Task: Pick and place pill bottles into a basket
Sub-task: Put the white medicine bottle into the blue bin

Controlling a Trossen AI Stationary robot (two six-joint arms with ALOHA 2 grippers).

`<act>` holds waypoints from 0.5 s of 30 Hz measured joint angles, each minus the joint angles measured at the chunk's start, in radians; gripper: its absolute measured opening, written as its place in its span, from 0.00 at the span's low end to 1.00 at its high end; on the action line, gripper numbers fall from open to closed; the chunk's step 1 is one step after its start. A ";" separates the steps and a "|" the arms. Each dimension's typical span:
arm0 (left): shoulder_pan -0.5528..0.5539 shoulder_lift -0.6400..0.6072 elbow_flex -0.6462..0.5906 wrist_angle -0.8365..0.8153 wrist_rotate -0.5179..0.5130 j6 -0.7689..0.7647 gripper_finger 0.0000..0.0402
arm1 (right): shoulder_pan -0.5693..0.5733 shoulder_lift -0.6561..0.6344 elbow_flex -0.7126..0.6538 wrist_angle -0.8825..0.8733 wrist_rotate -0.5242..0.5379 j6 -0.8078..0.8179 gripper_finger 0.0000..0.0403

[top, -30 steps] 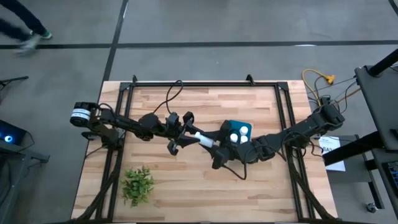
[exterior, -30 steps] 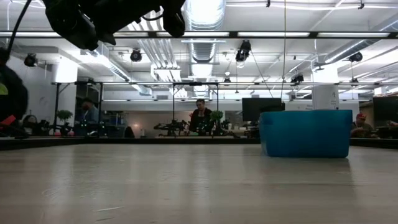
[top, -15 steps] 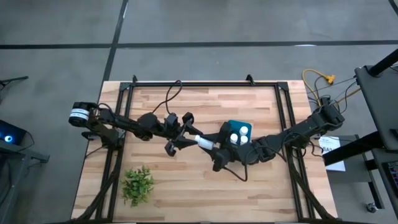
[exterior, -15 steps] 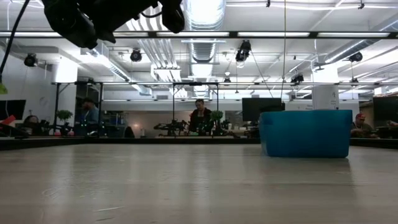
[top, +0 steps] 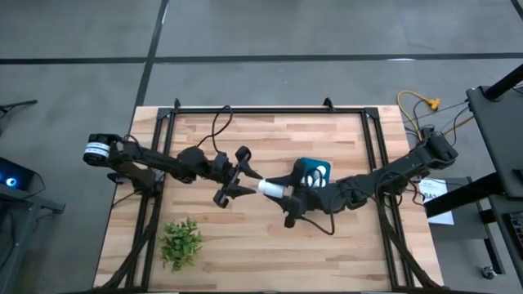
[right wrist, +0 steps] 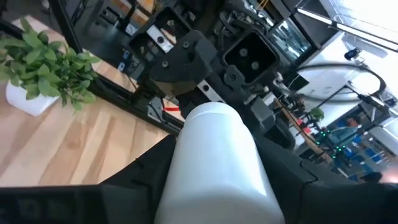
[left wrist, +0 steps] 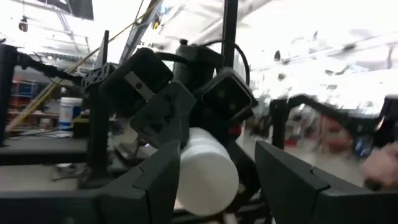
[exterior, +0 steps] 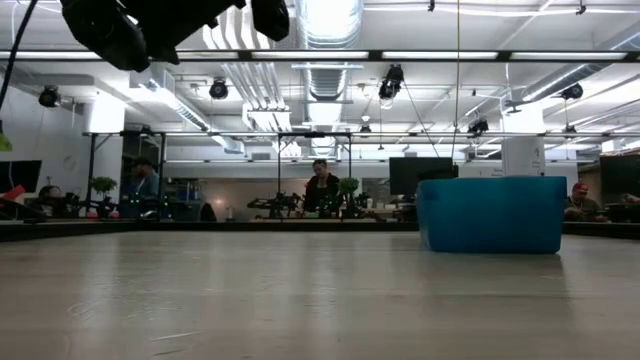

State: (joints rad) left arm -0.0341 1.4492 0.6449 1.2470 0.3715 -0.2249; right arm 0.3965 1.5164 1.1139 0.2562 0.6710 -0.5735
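Over on the far left of the table sits the plant (top: pixel 181 242), near the front edge, well clear of the action. The left arm reaches in toward the middle, and its gripper (top: pixel 234 175) hangs above the wood with the fingers spread apart; in the left wrist view those two dark fingers (left wrist: pixel 163 176) flank the end of a white bottle (left wrist: pixel 207 170) with a clear gap on one side, so there's no grip there.

Centre table now: that same bottle (top: pixel 272 189) lies on its side in mid-air, stretched between the two grippers. The right gripper (top: pixel 288 196) has it; the right wrist view shows the bottle (right wrist: pixel 214 168) seated between its fingers, jaws partly closed and snug on the white body, pointing straight at the left gripper's face.

Just to the right of the handover stands the basket (top: pixel 311 173), teal, with white bottle tops (top: pixel 317 173) showing inside, partly covered by the right arm crossing over it. From table height the basket (exterior: pixel 490 213) stands flat on the wood at the right, and dark arm parts hang at the top left.
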 joint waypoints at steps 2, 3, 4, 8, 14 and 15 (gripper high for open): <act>0.000 -0.028 0.000 -0.080 -0.007 0.063 0.47 | -0.002 -0.018 -0.029 0.031 -0.003 0.014 0.42; 0.000 -0.038 0.004 -0.120 -0.016 0.090 0.47 | -0.005 -0.026 -0.044 0.052 -0.006 0.019 0.42; 0.000 -0.049 0.005 -0.160 -0.025 0.107 0.47 | -0.006 -0.035 -0.059 0.084 -0.013 0.019 0.42; -0.011 -0.059 0.000 -0.227 -0.012 0.158 0.47 | -0.010 -0.080 -0.121 0.264 -0.025 0.002 0.42; -0.034 -0.062 0.020 -0.217 -0.023 0.147 0.47 | -0.011 -0.108 -0.187 0.318 -0.140 -0.072 0.42; -0.037 -0.062 0.025 -0.207 -0.022 0.119 0.47 | -0.011 -0.107 -0.188 0.320 -0.141 -0.080 0.42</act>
State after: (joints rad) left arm -0.0707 1.3868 0.6697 1.0397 0.3496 -0.1060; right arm 0.3855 1.4090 0.9264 0.5764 0.5299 -0.6536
